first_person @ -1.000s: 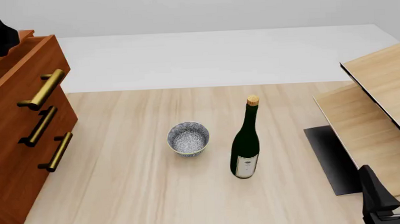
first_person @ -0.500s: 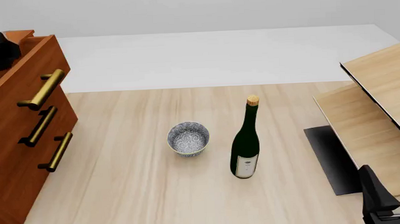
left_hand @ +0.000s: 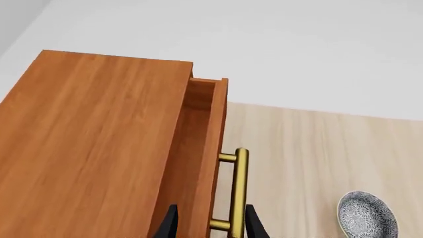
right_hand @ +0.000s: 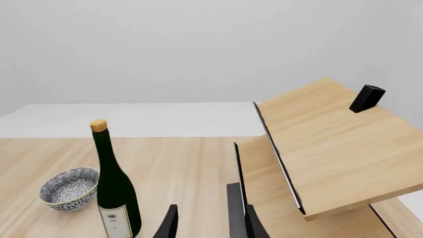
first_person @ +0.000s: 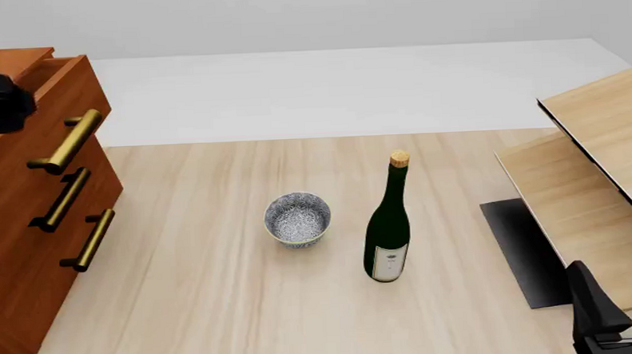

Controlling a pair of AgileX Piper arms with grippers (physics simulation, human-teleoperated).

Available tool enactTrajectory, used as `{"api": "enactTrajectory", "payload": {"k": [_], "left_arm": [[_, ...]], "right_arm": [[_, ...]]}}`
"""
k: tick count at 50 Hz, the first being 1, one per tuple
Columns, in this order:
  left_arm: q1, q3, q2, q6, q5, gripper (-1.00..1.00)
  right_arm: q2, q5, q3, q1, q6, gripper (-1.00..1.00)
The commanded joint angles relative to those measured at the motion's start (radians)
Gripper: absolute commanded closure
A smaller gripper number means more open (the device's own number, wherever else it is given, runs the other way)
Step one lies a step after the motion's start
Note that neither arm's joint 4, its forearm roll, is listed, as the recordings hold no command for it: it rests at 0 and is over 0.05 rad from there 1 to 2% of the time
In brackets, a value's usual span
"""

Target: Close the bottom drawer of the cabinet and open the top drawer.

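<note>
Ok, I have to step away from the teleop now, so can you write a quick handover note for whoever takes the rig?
Left gripper: open, fingers over the opening and front edge of the top drawer, above the cabinet.
Right gripper: open, holding nothing, parked at the near right by the pale wooden furniture.
Top drawer: pulled out partway.
Bottom drawer: front sits flush with the middle drawer, so it looks closed.
The bowl and wine bottle stand mid-table, clear of both arms.
Left to do: lower the left gripper to the top drawer's front, then pull the drawer further open.
</note>
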Motion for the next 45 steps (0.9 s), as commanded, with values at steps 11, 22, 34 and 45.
{"api": "enactTrajectory", "payload": {"k": [11, 22, 34, 45], "left_arm": [[-0.010, 0.084, -0.012, -0.064, -0.025, -1.00], [-0.036, 0.104, -0.010, -0.100, -0.027, -1.00], [-0.039, 0.124, 0.003, -0.109, -0.043, -1.00], [-0.059, 0.135, 0.011, -0.120, -0.051, -1.00]], "right_arm": [[0.000, 0.000, 0.001, 0.000, -0.001, -1.00], [0.003, -0.001, -0.002, 0.000, -0.001, -1.00], [0.003, -0.001, -0.002, -0.001, -0.001, -1.00], [0.002, 0.000, -0.001, -0.002, -0.001, -1.00]]}}
